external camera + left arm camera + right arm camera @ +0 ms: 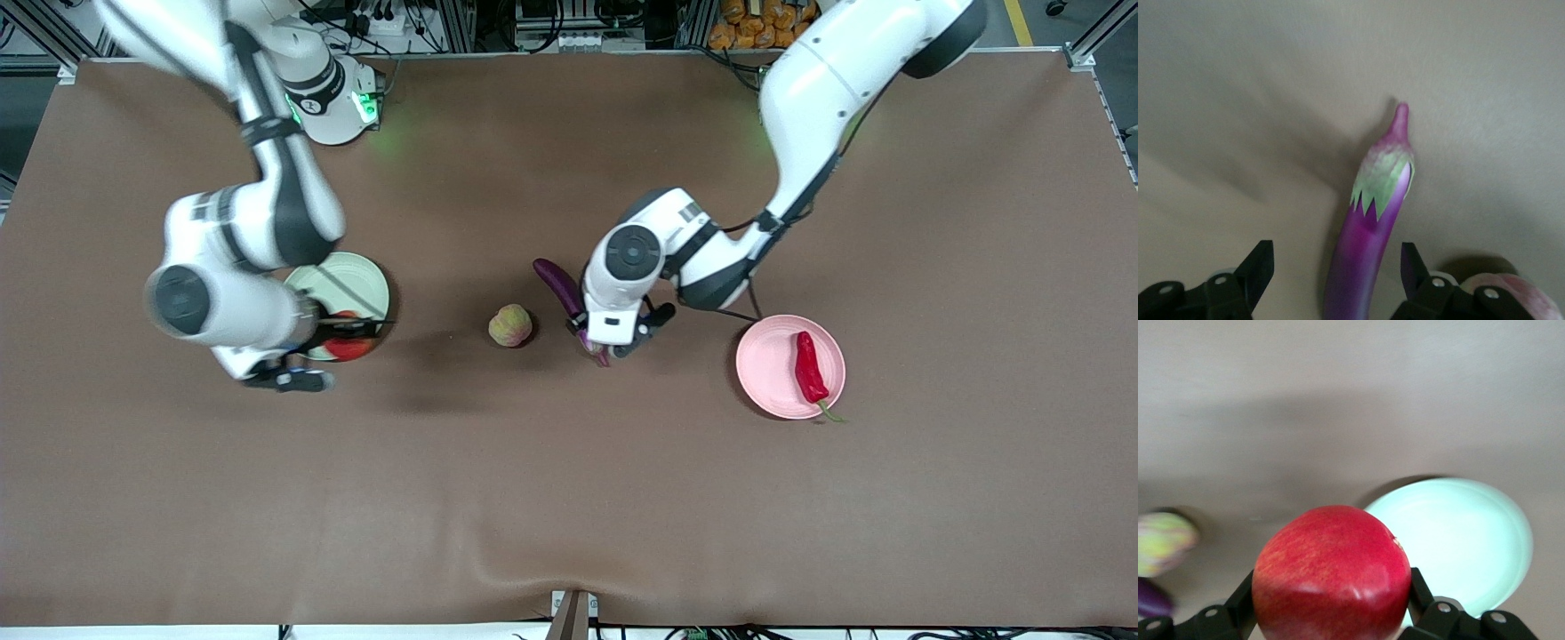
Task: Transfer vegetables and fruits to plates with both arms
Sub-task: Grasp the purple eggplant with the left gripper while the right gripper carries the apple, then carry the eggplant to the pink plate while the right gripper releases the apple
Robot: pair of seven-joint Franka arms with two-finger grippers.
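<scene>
A robotics lab, by the look of it; two white jointed arms (240,222) stand bolted at the edge of a broad tabletop (569,498) covered in plain brown sheet; one base (342,98) glows green; aluminium frame posts (1089,40) rise at the corners; cables (391,22) and power strips lie bundled along the edge by the bases; an eggplant (560,284), a peach (510,324) and two plates (773,373) sit like test props rather than a meal.
</scene>
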